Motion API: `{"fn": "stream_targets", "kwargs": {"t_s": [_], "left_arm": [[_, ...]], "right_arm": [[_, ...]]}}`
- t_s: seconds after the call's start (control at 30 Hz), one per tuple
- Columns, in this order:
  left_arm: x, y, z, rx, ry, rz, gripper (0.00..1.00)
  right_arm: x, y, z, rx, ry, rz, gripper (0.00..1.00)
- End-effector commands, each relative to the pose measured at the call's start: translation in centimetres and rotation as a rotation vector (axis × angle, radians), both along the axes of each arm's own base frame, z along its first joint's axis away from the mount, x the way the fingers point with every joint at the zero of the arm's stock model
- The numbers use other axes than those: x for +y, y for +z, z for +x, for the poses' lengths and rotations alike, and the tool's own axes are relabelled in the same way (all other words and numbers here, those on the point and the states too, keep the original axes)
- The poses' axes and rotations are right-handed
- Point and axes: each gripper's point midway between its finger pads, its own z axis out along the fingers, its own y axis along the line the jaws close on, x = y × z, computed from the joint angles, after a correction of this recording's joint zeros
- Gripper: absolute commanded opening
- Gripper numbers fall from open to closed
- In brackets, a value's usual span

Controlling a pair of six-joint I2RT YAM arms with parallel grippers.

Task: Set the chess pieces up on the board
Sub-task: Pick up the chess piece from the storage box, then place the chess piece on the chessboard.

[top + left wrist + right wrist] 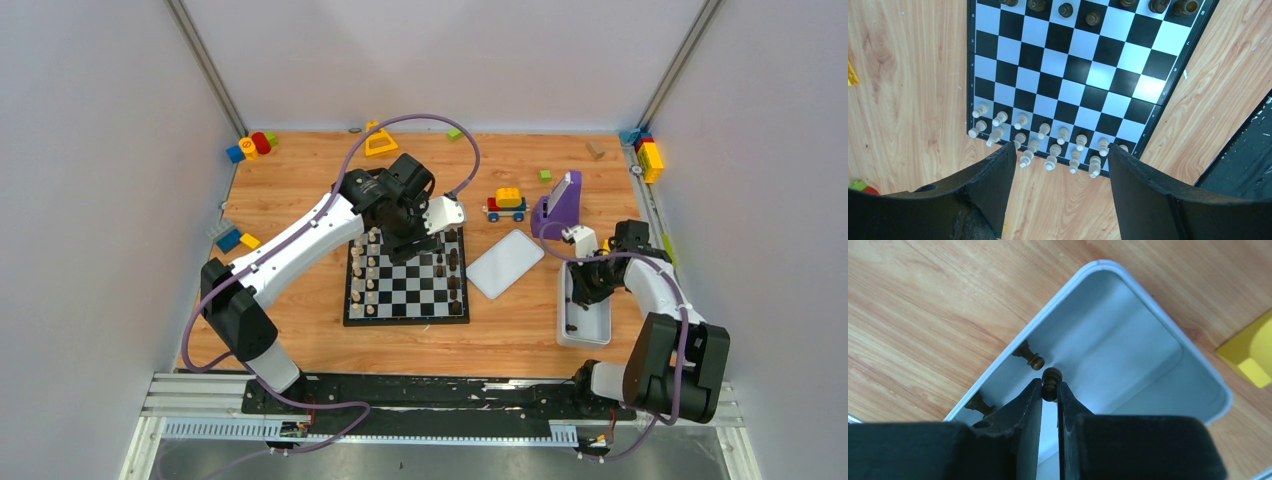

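Right wrist view: noted right claw (1049, 390) pinching dark brown piece (1051, 376) near its top, low inside white tray (1128, 315); two more dark pieces (1030, 356) lying at tray wall. Left wrist view: noted left claw (1062, 150) spread wide above board (1078, 75), over cream pieces (1063, 134) ranked in two rows at one edge. Top external view: tray on counter (300, 180), right of board, apart
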Motion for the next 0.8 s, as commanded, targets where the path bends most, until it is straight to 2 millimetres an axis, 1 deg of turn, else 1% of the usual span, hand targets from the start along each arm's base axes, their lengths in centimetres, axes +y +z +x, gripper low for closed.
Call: {"fn": "stream_targets", "kwargs": {"t_s": [0.0,0.13,0.2,0.27,0.33,0.47,0.57,0.67,0.73,0.77], "left_arm": [[0.0,1.6,0.3,-0.045,0.006,-0.045,0.75],[0.1,1.7,0.3,-0.047,0.008,-0.046,0.75],[0.2,1.7,0.3,-0.051,0.011,-0.046,0.75],[0.3,1.8,0.3,-0.053,0.015,-0.051,0.75],[0.4,2.0,0.4,-0.059,0.023,-0.058,0.75],[0.8,2.3,0.7,-0.056,0.05,-0.086,0.75],[1.4,2.7,1.0,-0.054,0.085,-0.116,0.75],[2.4,3.2,1.8,-0.061,0.133,-0.146,0.76],[3.1,3.8,2.2,-0.067,0.17,-0.171,0.76],[3.4,4.2,2.4,-0.073,0.187,-0.188,0.77]], "right_arm": [[-1.0,2.4,1.7,-0.081,-0.006,-0.055,0.09],[-1.3,2.9,1.8,-0.085,-0.016,-0.069,0.07],[-1.2,3.5,1.9,-0.093,-0.019,-0.062,0.06],[-0.7,4.6,1.9,-0.098,-0.019,-0.035,0.06],[0.1,6.1,2.1,-0.113,-0.012,0.004,0.06],[2.7,10.0,2.1,-0.139,0.036,0.136,0.06],[4.8,12.8,2.4,-0.177,0.085,0.195,0.06],[7.2,14.6,2.7,-0.204,0.151,0.213,0.07],[8.9,15.3,2.9,-0.2,0.191,0.216,0.07],[10.2,15.7,2.8,-0.194,0.23,0.223,0.07]]}}
